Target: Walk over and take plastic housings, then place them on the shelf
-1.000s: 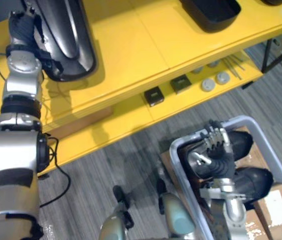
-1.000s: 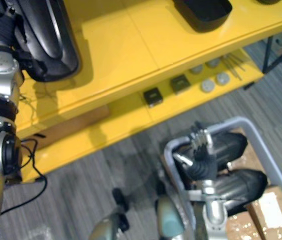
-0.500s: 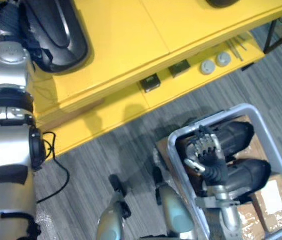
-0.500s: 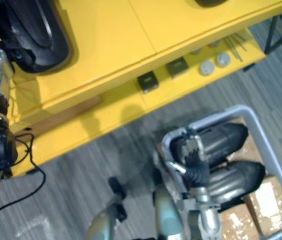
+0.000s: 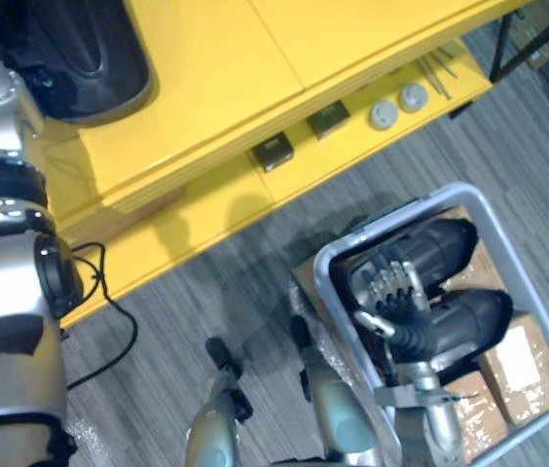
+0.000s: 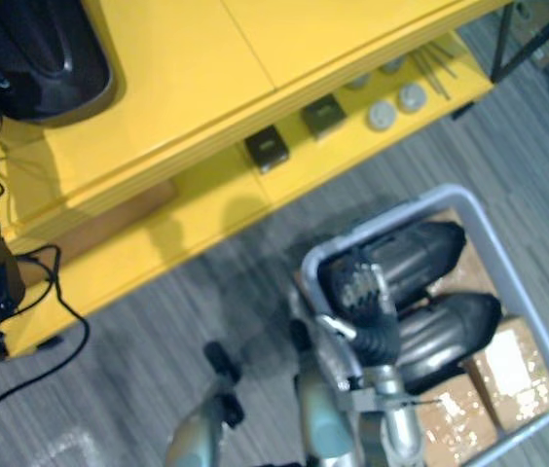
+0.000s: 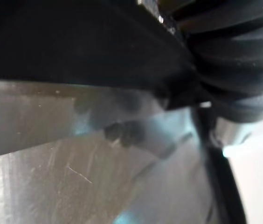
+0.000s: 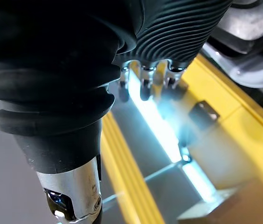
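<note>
One dark plastic housing (image 5: 80, 49) is seen lying on the yellow shelf (image 5: 216, 88), at its left end. The left hand (image 7: 234, 56) is pressed close against this housing; whether it is gripped cannot be told. Two more housings (image 5: 440, 243) (image 5: 469, 316) are laid side by side in a grey bin (image 5: 518, 274) on the floor. The right hand (image 5: 399, 297) is held over them, its fingers (image 5: 388, 282) loosely bent and nothing grasped. Two small black blocks (image 5: 273, 153) are kept on the lower shelf board.
</note>
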`<state>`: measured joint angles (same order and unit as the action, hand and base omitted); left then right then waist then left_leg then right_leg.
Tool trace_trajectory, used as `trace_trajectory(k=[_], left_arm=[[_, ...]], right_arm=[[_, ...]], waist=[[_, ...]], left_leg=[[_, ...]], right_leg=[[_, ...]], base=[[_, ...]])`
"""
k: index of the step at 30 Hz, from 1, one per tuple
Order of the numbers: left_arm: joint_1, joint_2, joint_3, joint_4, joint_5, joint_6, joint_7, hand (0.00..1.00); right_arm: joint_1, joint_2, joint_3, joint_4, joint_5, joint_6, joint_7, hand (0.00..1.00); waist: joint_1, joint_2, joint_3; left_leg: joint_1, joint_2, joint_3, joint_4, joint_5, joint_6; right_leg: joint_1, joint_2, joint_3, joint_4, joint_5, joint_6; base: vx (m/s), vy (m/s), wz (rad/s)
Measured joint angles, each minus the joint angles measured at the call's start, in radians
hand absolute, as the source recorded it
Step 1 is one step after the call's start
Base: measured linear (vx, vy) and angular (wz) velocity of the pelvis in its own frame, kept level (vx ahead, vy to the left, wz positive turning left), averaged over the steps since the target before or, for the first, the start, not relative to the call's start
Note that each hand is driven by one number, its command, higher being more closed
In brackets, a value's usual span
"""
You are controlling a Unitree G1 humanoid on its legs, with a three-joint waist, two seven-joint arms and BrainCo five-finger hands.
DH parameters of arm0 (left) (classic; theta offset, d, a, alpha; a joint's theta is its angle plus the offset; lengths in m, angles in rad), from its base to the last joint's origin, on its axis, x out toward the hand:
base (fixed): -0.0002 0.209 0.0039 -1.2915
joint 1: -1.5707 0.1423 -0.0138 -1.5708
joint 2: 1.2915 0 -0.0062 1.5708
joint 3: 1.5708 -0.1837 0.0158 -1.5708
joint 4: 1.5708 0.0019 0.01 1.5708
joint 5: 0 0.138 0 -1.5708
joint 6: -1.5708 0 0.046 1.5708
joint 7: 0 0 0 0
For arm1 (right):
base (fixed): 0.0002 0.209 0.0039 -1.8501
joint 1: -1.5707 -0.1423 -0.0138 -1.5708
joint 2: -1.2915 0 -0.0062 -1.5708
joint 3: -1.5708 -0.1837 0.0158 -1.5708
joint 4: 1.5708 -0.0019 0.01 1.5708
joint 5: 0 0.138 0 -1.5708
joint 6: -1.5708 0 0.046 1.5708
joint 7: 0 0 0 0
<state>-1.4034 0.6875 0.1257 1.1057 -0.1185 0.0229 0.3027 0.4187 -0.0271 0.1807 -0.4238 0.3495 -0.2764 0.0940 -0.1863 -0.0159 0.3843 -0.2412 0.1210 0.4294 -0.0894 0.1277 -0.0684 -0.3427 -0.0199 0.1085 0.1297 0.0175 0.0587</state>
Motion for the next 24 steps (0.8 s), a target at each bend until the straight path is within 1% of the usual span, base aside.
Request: trace_trajectory(k=[3,5,8,11,14,16,18,20,21,22,23,24], left_arm=[[0.06,-0.018,-0.001,-0.026,-0.002,-0.016,0.021,0.0],[0.09,-0.039,-0.007,-0.026,-0.016,-0.022,0.04,0.0],[0.12,-0.041,-0.021,-0.026,-0.036,-0.029,0.044,0.0],[0.131,-0.041,-0.021,-0.026,-0.041,-0.03,0.046,0.0],[0.131,-0.041,-0.021,-0.026,-0.043,-0.03,0.046,0.0],[0.137,-0.041,-0.02,-0.025,-0.065,-0.03,0.046,0.0],[0.149,-0.044,-0.019,-0.027,-0.073,-0.03,0.047,0.0],[0.187,-0.081,-0.012,-0.129,-0.074,-0.032,0.079,0.0],[0.248,-0.125,-0.009,-0.263,-0.069,-0.043,0.111,0.0],[0.336,-0.18,-0.003,-0.434,-0.055,-0.055,0.142,0.0],[0.388,-0.211,0.004,-0.518,-0.04,-0.069,0.16,0.0],[0.502,-0.286,0.022,-0.698,-0.021,-0.088,0.182,0.0]], right_arm=[[-0.014,0.0,-0.001,0.006,-0.001,-0.001,0.0,0.0],[-0.023,-0.001,-0.003,0.012,-0.001,-0.002,0.0,0.0],[-0.055,-0.002,-0.004,0.031,-0.004,-0.002,0.0,0.0],[-0.078,-0.002,-0.01,0.048,-0.009,-0.002,0.0,0.0],[-0.095,-0.003,-0.023,0.048,-0.01,-0.002,0.0,0.0],[-0.099,-0.005,-0.022,0.048,-0.011,-0.002,0.0,0.0],[-0.108,-0.008,-0.022,0.048,-0.018,-0.002,0.0,0.0],[-0.132,-0.019,-0.024,0.048,-0.043,-0.002,-0.002,0.0],[-0.158,-0.031,-0.033,0.048,-0.058,-0.002,-0.005,0.0],[-0.187,-0.039,-0.04,0.047,-0.092,-0.002,-0.011,0.0],[-0.21,-0.042,-0.047,0.047,-0.116,-0.003,-0.017,0.0],[-0.245,-0.05,-0.06,0.046,-0.147,-0.003,-0.032,0.0]], waist=[[-0.016,-0.001,-0.001],[-0.016,-0.001,-0.001],[-0.018,-0.002,-0.001],[-0.013,-0.004,-0.003],[-0.012,-0.004,-0.003],[-0.012,-0.005,-0.003],[-0.013,-0.005,-0.016],[-0.009,-0.005,-0.02],[-0.004,-0.004,-0.02],[-0.001,-0.001,-0.033],[0.0,0.003,-0.042],[0.003,0.011,-0.059]], left_leg=[[0.006,-0.003,-0.038,0.0,0.008,0.001],[0.008,-0.005,-0.063,0.001,0.015,0.003],[0.007,-0.014,-0.095,0.003,0.023,0.005],[0.013,-0.023,-0.122,0.002,0.028,0.008],[0.017,-0.031,-0.132,0.0,0.031,0.011],[0.028,-0.035,-0.134,0.0,0.031,0.011],[0.033,-0.036,-0.134,0.0,0.031,0.011],[0.041,-0.037,-0.141,0.0,0.031,0.011],[0.054,-0.04,-0.147,0.0,0.032,0.012],[0.059,-0.048,-0.156,0.0,0.035,0.016],[0.062,-0.05,-0.163,0.0,0.035,0.017],[0.072,-0.053,-0.179,0.0,0.036,0.017]], right_leg=[[0.022,-0.004,-0.028,-0.002,-0.001,-0.001],[0.035,-0.007,-0.051,0.0,-0.004,-0.003],[0.048,-0.016,-0.079,0.006,-0.014,-0.007],[0.05,-0.027,-0.101,0.044,-0.037,-0.007],[0.053,-0.035,-0.107,0.057,-0.043,-0.003],[0.065,-0.038,-0.108,0.057,-0.043,-0.003],[0.069,-0.04,-0.108,0.057,-0.044,-0.002],[0.08,-0.04,-0.112,0.057,-0.044,-0.002],[0.097,-0.042,-0.119,0.056,-0.046,0.0],[0.108,-0.045,-0.13,0.052,-0.047,0.001],[0.116,-0.047,-0.135,0.047,-0.047,0.001],[0.139,-0.048,-0.144,0.034,-0.047,0.001]], base=[[0.0,-0.006,0.28],[0.01,-0.004,0.34],[-0.01,0.008,0.29],[-0.01,0.017,0.26],[-0.01,0.022,0.14],[0.0,0.007,0.02],[0.0,0.0,0.0],[0.03,-0.005,0.06],[0.03,0.008,0.13],[0.04,0.008,0.14],[0.06,0.005,0.2],[0.07,-0.012,0.19]])
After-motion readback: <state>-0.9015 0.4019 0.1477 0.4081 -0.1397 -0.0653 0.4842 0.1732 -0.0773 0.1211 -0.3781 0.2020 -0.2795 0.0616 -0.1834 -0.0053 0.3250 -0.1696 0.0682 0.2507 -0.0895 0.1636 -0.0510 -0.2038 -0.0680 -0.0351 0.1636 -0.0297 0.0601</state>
